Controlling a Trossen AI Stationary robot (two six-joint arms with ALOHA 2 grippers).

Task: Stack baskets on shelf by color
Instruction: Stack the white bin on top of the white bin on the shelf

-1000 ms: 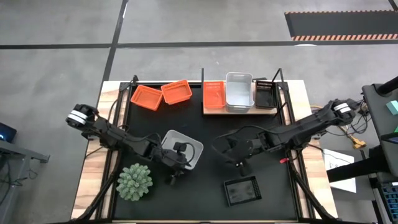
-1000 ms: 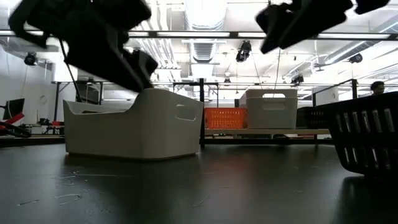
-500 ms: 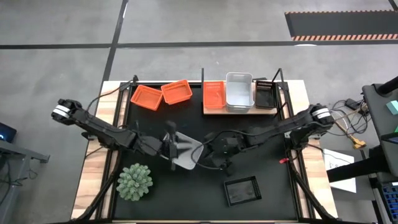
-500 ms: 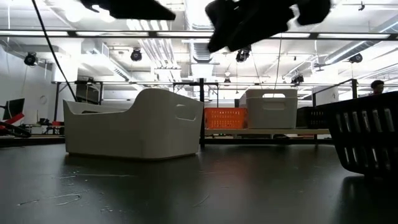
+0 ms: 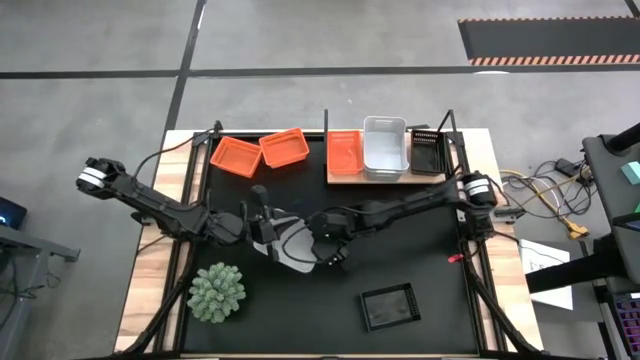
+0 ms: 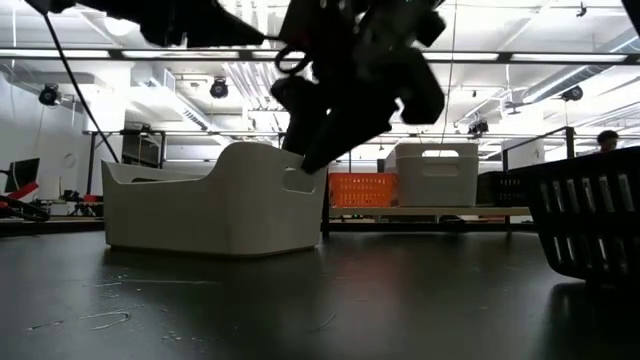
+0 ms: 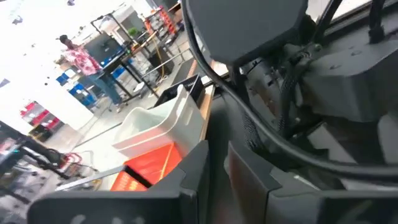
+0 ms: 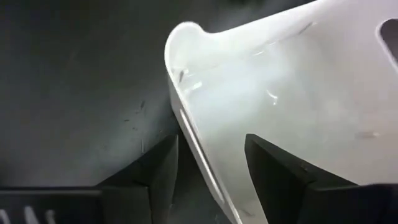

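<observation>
Now both my hands meet at the white basket [image 5: 290, 243] mid-worktop, well short of the shelf [image 5: 385, 176] at the far edge. My right hand [image 8: 208, 171] stands wide, its fingers straddling the near rim without gripping. My left hand [image 5: 262, 222] hovers above the basket, clear of its rim.

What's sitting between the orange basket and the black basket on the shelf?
A white basket stands between the orange basket and the black basket on the shelf, seen in the high view.
</observation>
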